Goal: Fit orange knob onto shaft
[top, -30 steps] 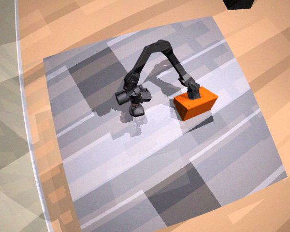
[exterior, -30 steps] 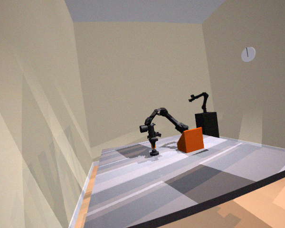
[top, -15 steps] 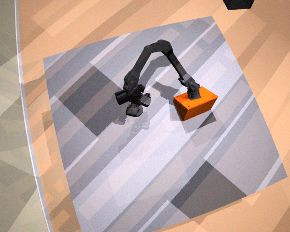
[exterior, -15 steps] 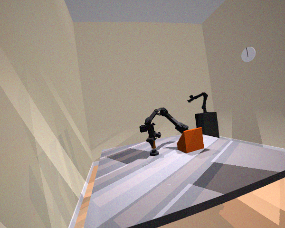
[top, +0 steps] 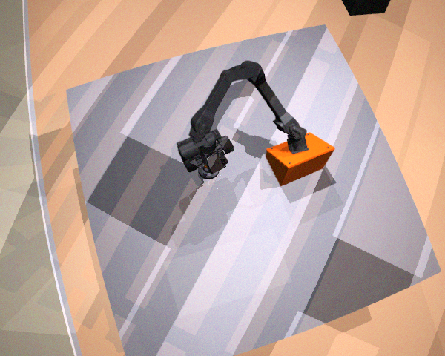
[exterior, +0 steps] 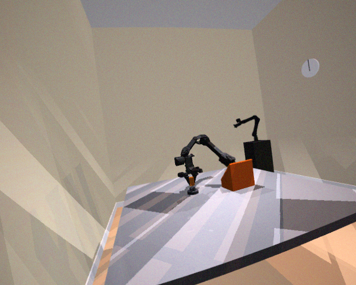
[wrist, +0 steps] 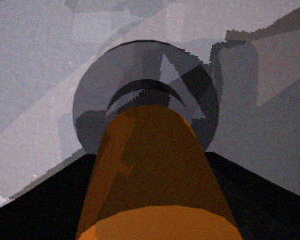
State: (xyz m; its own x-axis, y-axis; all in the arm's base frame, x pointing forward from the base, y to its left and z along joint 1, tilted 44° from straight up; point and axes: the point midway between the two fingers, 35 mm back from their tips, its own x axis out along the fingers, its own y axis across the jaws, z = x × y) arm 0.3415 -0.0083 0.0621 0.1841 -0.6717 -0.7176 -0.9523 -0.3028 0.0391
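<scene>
Orange knob (exterior: 191,181) (wrist: 157,165) is standing clamped between the fingers of the tool (top: 212,165) (exterior: 191,180) (wrist: 149,164); directly beneath the tool, the round pedestal (top: 208,174) (exterior: 192,191) (wrist: 90,107) is resting on the tabletop (top: 230,287) (exterior: 184,236) (wrist: 25,80). Shaft hidden.

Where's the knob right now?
In the exterior view, the knob is left of the orange block, in the hand over the pedestal.
</scene>
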